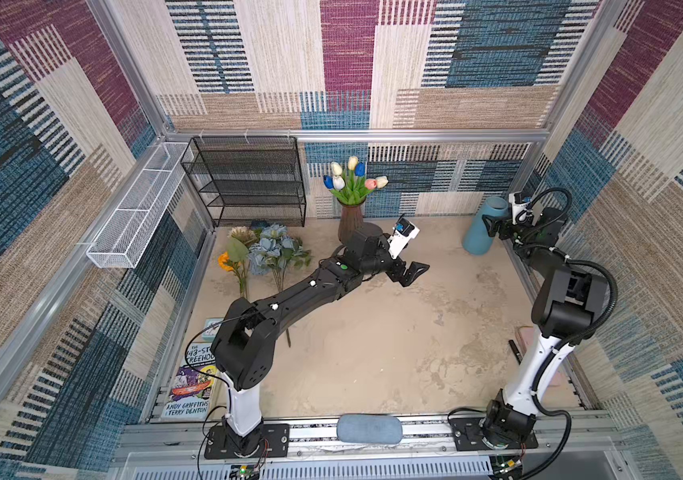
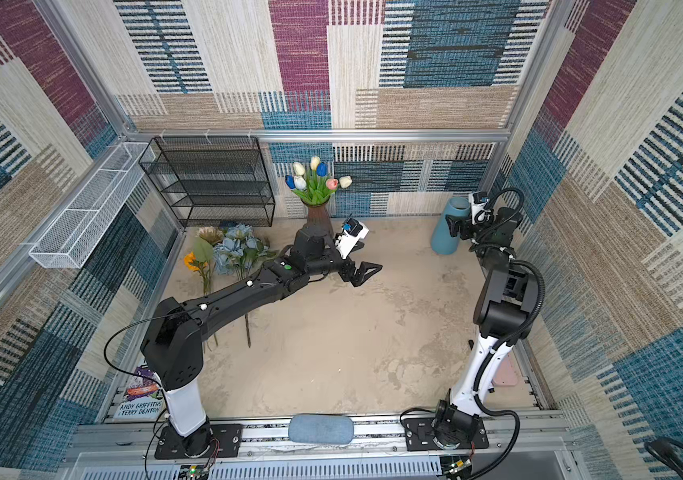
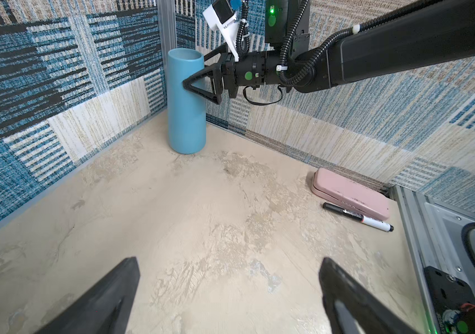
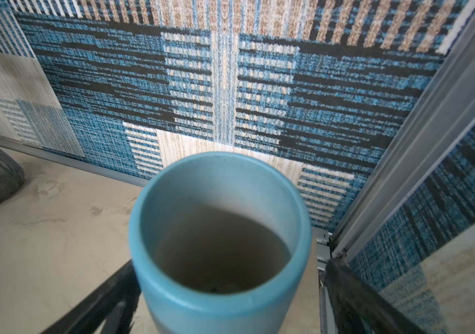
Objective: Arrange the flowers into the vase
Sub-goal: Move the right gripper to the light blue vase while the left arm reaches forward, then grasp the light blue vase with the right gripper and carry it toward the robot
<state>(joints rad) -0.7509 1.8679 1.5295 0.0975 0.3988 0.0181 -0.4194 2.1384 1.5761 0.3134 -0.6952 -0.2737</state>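
White, blue and pink tulips (image 1: 352,178) stand in a ribbed brown vase (image 1: 351,224) at the back middle. A dusty-blue rose bunch (image 1: 275,251), a beige bloom (image 1: 242,236) and an orange bloom (image 1: 224,262) lie on the table at the left, stems partly under my left arm. My left gripper (image 1: 410,272) hovers open and empty over the table's middle; the left wrist view shows its fingertips (image 3: 132,263) wide apart. An empty blue cylinder vase (image 1: 481,232) stands upright in the back right corner. My right gripper (image 4: 230,289) is open astride it, with a gap beside one finger (image 4: 346,289).
A black mesh shelf (image 1: 248,183) and a white wire basket (image 1: 136,212) fill the back left. A book (image 1: 190,386) lies at the front left. A pink case (image 3: 351,198) and a marker (image 3: 357,217) lie by the right wall. A blue-grey pad (image 1: 368,430) rests on the front rail.
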